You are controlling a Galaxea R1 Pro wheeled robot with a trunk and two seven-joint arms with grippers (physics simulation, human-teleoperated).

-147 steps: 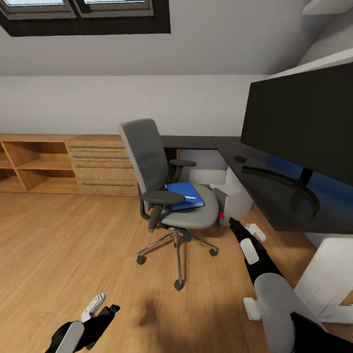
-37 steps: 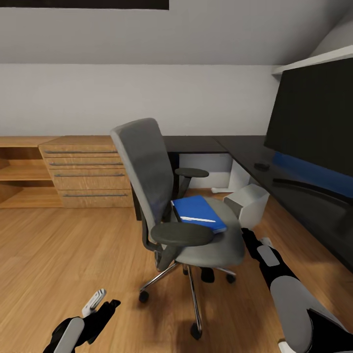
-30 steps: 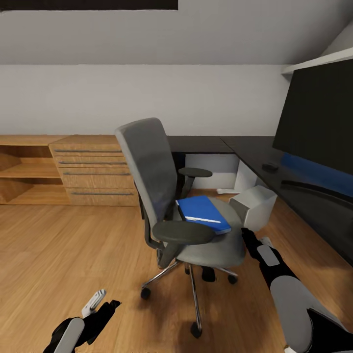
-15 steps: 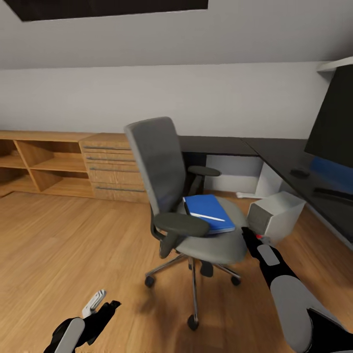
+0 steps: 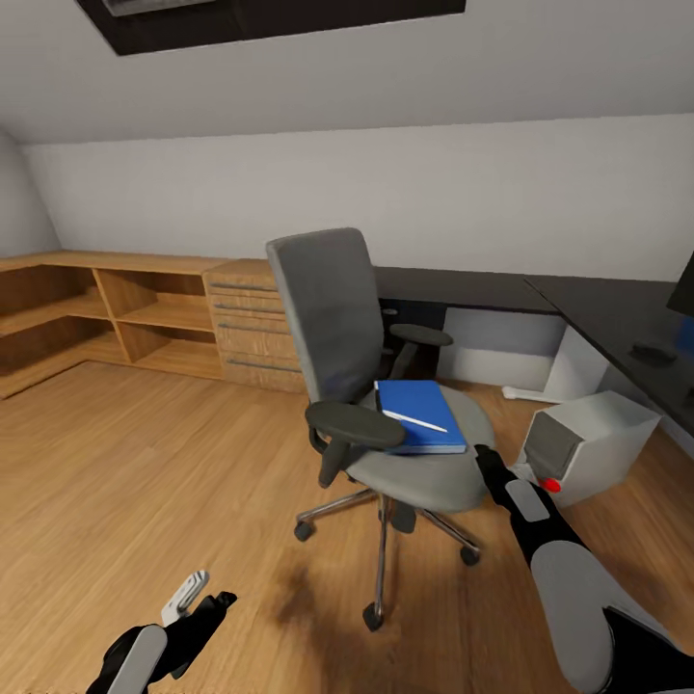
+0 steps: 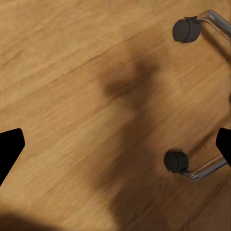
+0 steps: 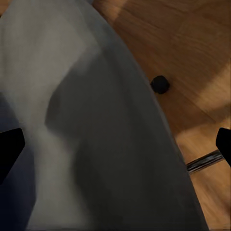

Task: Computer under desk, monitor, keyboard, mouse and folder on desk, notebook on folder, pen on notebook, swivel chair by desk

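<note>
The left arm hangs low at the near left, its gripper [image 5: 198, 595] pointing forward with jaws spread wide. The right arm reaches forward at the right, its gripper [image 5: 485, 462] likewise spread wide, fingertips [image 7: 9, 147] far apart.

Blue folder [image 5: 419, 427] flat on grey swivel chair [image 5: 386, 386]; pen [image 5: 414, 421] atop.

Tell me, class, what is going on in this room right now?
A two-armed robot faces a grey swivel chair on a wood floor. A blue folder lies on the seat with a slim pen across it. The right pincer reaches toward the seat's edge beside the folder, jaws apart over the cushion, holding nothing. The left pincer hangs low over the floor, open. A computer tower stands on the floor beside the black desk.
</note>
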